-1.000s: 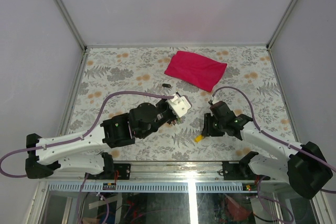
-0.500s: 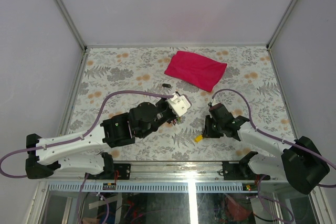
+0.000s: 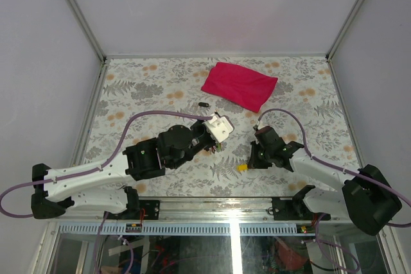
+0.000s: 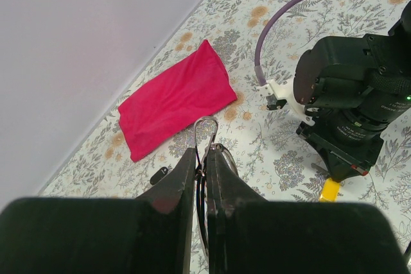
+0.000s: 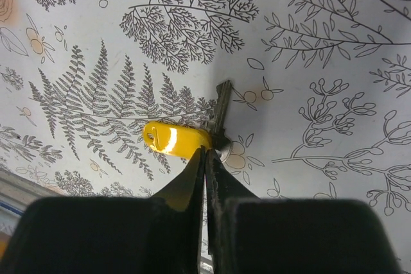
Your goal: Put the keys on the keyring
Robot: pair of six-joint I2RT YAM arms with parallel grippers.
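Right wrist view is showing the right claw clenching on the yellow key where its head meets the blade, the key lying on the floral table near the near edge, right of centre. The left claw is grasping the keyring, its silver loop poking out toward the far magenta cloth.

1. Bright, even light from above; only soft shadows on the table.
2. Glare stripe flashing on the yellow key.
3. Wrist views: near fingers dark, blurred.
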